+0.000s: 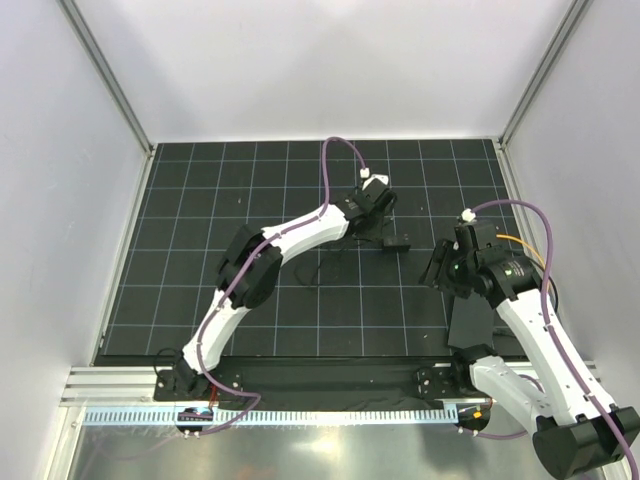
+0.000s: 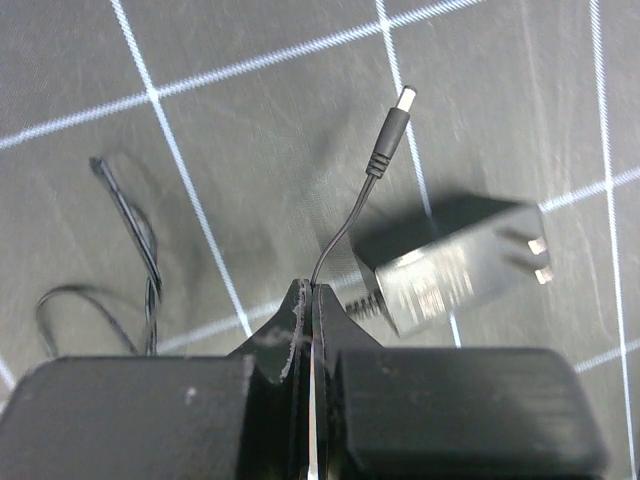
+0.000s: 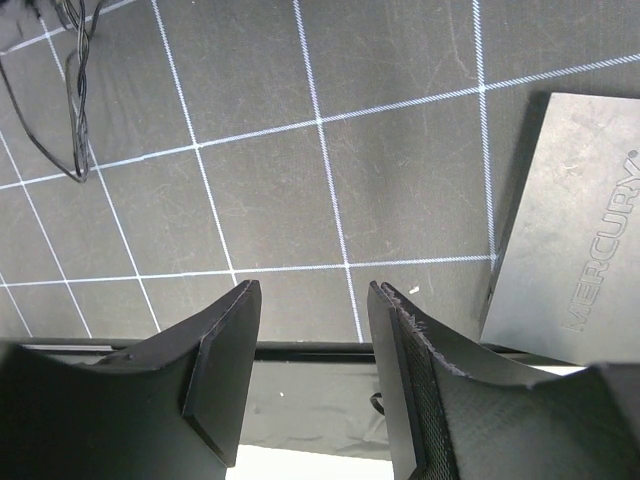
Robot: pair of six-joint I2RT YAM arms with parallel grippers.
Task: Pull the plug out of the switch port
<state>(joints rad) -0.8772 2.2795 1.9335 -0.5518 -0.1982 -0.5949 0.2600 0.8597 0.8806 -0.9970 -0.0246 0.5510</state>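
My left gripper (image 2: pixel 312 292) is shut on a thin black wire (image 2: pixel 340 235). The wire's barrel plug (image 2: pixel 390 135) sticks out free above the mat, in no socket. In the top view the left gripper (image 1: pixel 370 230) is at mid-mat. The flat black switch box (image 3: pixel 570 230), marked MERCURY, lies on the mat to the right of my open, empty right gripper (image 3: pixel 312 300). In the top view the box (image 1: pixel 478 322) lies beside the right arm, near the right gripper (image 1: pixel 438 268). The box's port is not visible.
A black adapter block (image 2: pixel 455 265) with two metal prongs lies on the mat just past the left gripper; it also shows in the top view (image 1: pixel 395 243). Loose loops of wire (image 2: pixel 130 250) lie to its left. The mat is under the right gripper.
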